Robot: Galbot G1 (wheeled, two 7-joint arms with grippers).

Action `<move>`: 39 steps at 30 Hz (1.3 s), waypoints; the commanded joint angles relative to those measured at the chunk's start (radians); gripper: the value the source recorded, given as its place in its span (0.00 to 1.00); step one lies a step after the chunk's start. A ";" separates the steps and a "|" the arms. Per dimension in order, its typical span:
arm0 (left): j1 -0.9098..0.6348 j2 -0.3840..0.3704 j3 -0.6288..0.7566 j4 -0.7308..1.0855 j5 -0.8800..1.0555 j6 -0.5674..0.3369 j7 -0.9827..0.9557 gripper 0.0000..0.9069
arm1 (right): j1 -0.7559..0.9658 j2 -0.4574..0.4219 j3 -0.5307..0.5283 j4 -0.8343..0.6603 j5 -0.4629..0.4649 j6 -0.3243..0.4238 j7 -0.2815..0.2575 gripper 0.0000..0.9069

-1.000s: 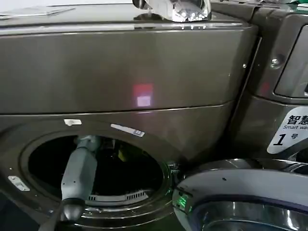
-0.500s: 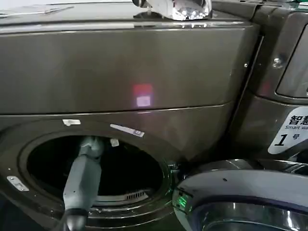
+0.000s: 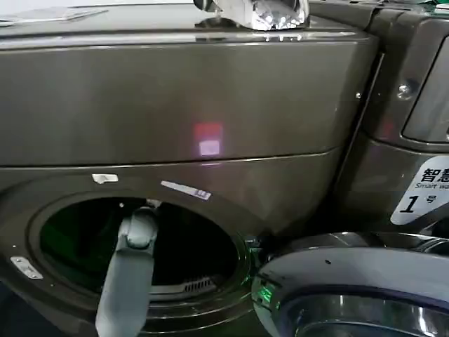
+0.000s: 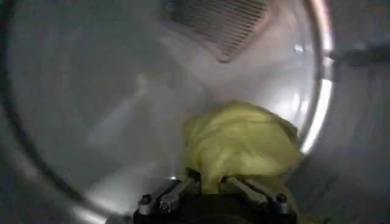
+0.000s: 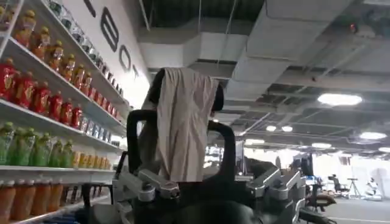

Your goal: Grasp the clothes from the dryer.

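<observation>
yellow-green clothes (image 4: 241, 146) pinched in left pincer (image 4: 210, 185), dryer (image 3: 210, 105) drum dim.

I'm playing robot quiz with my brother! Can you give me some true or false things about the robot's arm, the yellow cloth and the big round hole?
1. The left arm reaches into the dryer through its round opening. True.
2. The clothes are red. False: they are yellow-green.
3. The left gripper is closed on the clothes. True: the fabric sits pinched between its fingers.
4. The right gripper is inside the drum too. False: it faces shelves of bottles and a chair draped with cloth.
5. The dryer door is shut. False: it hangs open at the right.
</observation>
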 commanded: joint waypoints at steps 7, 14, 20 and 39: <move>0.086 -0.018 0.009 -0.123 -0.287 0.088 -0.187 0.00 | -0.002 0.003 -0.002 0.003 0.003 0.009 0.001 1.00; 0.096 -0.014 0.010 -0.129 -0.290 0.085 -0.178 0.00 | 0.001 0.008 -0.007 0.006 0.002 0.013 0.000 1.00; 0.101 -0.013 0.010 -0.132 -0.293 0.084 -0.174 0.00 | 0.000 0.011 -0.007 0.012 -0.004 -0.004 0.003 1.00; 0.090 -0.018 0.019 -0.112 -0.298 0.078 -0.167 0.00 | 0.000 0.003 0.021 0.014 -0.015 -0.038 0.025 1.00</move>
